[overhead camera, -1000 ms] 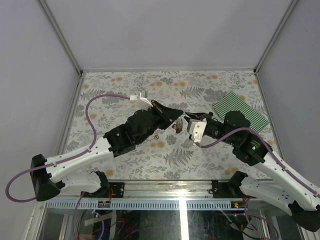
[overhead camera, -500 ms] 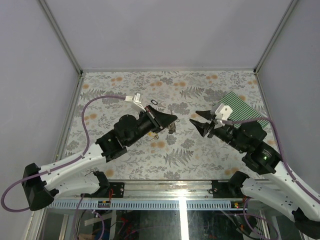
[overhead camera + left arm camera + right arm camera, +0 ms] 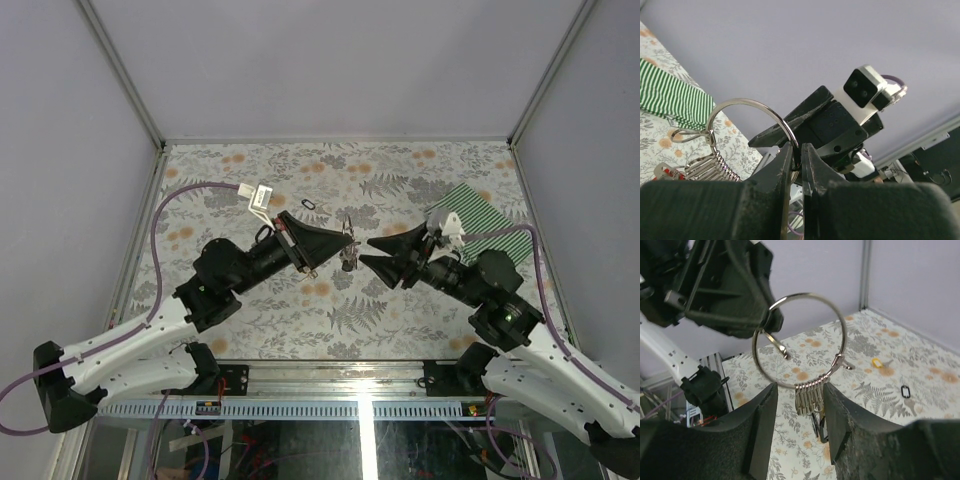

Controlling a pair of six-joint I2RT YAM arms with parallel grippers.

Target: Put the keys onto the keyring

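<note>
The keyring (image 3: 799, 337), a thin silver wire circle, hangs in the air between the two arms. My left gripper (image 3: 797, 150) is shut on its wire, at its upper left in the right wrist view. Several keys (image 3: 808, 400) dangle in a tight row from the ring's bottom, dark heads below them; from above they show as a small bunch (image 3: 349, 258). My right gripper (image 3: 799, 390) is open, one finger on each side of that row without touching it. A small yellow piece (image 3: 877, 362) and a small black loop (image 3: 906, 392) lie on the floral table.
A green striped cloth (image 3: 480, 225) lies at the table's back right, behind the right arm. A small dark loop (image 3: 308, 205) sits on the table just beyond the left gripper. Grey walls with metal posts close in the table on three sides.
The right jaws have opened and drawn back from the ring, then come in facing the hanging keys. The left arm has turned at the wrist, still holding the keyring.
</note>
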